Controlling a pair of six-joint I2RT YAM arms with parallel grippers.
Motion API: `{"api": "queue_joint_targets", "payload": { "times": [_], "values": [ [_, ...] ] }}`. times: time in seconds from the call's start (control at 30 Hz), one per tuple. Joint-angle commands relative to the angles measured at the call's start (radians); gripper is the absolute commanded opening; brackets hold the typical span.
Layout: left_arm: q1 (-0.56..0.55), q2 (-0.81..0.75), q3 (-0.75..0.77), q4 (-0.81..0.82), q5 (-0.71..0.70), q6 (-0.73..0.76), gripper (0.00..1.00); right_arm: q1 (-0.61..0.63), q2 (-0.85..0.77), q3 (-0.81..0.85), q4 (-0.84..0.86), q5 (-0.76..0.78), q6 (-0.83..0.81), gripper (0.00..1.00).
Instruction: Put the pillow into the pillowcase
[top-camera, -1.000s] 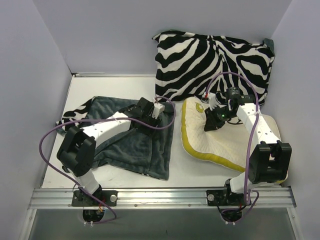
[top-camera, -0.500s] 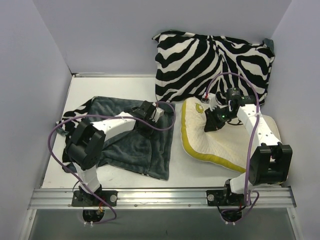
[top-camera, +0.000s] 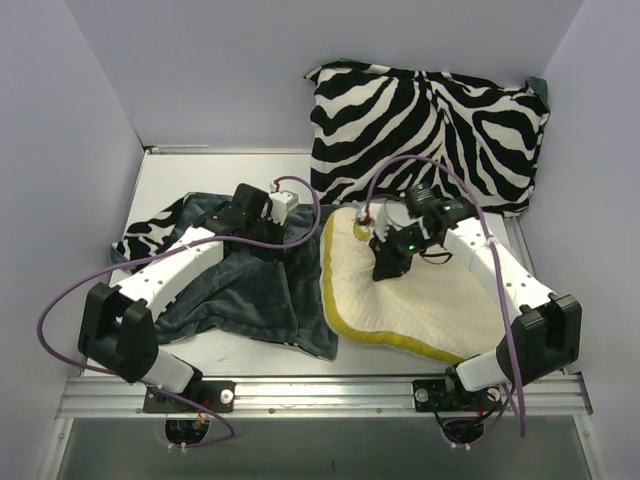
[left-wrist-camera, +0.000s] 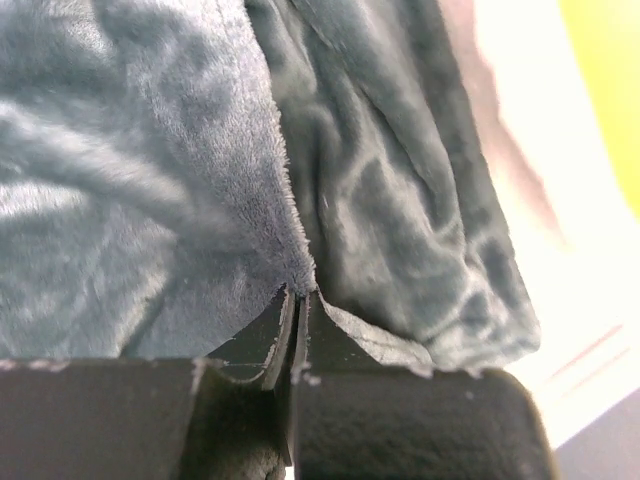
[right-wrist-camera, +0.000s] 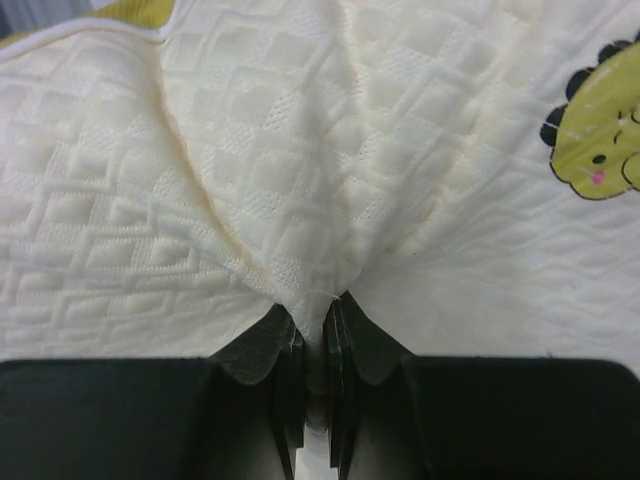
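The pillowcase (top-camera: 250, 290) lies at the left with its dark grey-teal plush face up and zebra print showing at its far left corner. My left gripper (top-camera: 258, 222) is shut on a pinch of plush near its upper right edge; in the left wrist view the pillowcase (left-wrist-camera: 150, 180) tents into the closed left gripper (left-wrist-camera: 298, 292). The cream quilted pillow (top-camera: 430, 300) with its olive-yellow edge lies right beside the pillowcase. My right gripper (top-camera: 386, 270) is shut on a fold of its top fabric. The right wrist view shows the pillow (right-wrist-camera: 250, 150) gathered into the right gripper (right-wrist-camera: 318, 300), with a small emblem (right-wrist-camera: 600, 130) nearby.
A plump zebra-print cushion (top-camera: 430, 130) leans against the back wall behind the pillow. Grey walls close in the left, right and back sides. A metal rail (top-camera: 320, 392) runs along the near edge. Purple cables (top-camera: 300, 200) loop over both arms.
My left gripper shut on the pillowcase fabric and moved left and back. My right gripper dragged the pillow leftward until its yellow edge meets the pillowcase.
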Motion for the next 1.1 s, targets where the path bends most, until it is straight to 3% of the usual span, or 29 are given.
{"api": "queue_joint_targets", "payload": {
  "times": [0.0, 0.2, 0.5, 0.77, 1.07],
  "values": [
    [0.02, -0.065, -0.023, -0.042, 0.1, 0.0, 0.0, 0.154, -0.042, 0.003, -0.056, -0.028, -0.084, 0.0],
    [0.035, -0.137, -0.046, -0.056, 0.143, -0.009, 0.0, 0.303, 0.058, -0.01, -0.058, -0.011, -0.168, 0.0],
    [0.071, -0.233, -0.078, -0.068, 0.235, -0.001, 0.0, 0.395, 0.147, -0.007, -0.131, -0.016, -0.283, 0.0],
    [0.069, -0.279, -0.119, -0.07, 0.301, 0.016, 0.0, 0.424, 0.332, 0.176, -0.148, -0.033, -0.282, 0.0],
    [0.077, -0.36, -0.182, -0.071, 0.441, 0.029, 0.0, 0.349, 0.548, 0.492, -0.179, -0.056, -0.231, 0.0]
  ]
}}
